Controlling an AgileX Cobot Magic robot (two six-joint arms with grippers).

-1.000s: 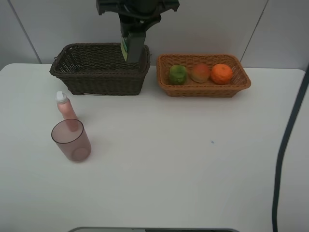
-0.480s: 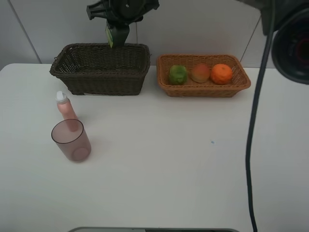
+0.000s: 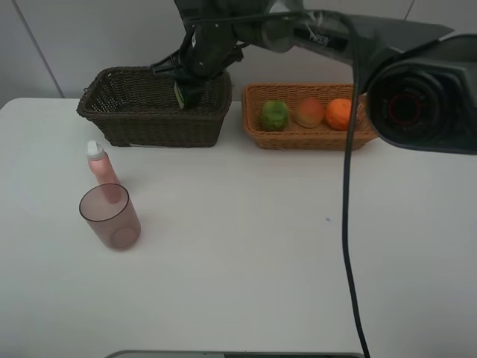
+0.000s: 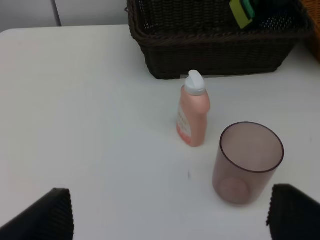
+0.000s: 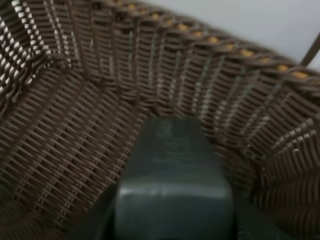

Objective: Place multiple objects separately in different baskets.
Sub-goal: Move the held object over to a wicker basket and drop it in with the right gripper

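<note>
Pinched in the right gripper [image 3: 183, 89], the dark bottle [image 5: 172, 180] could be caught on the wall of the dark basket [image 3: 141, 123] just beside it.

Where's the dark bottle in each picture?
Exterior high: dark bottle, tilted, inside the dark brown basket, right end.
Left wrist: only its green label peeks inside the basket, beyond the pink bottle.
Right wrist: fills the middle, basket wall around.
Shared landmark: the dark brown basket.

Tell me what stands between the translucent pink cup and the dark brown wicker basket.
A slim pink bottle with white cap, upright on the table; the exterior high view shows it.
</note>
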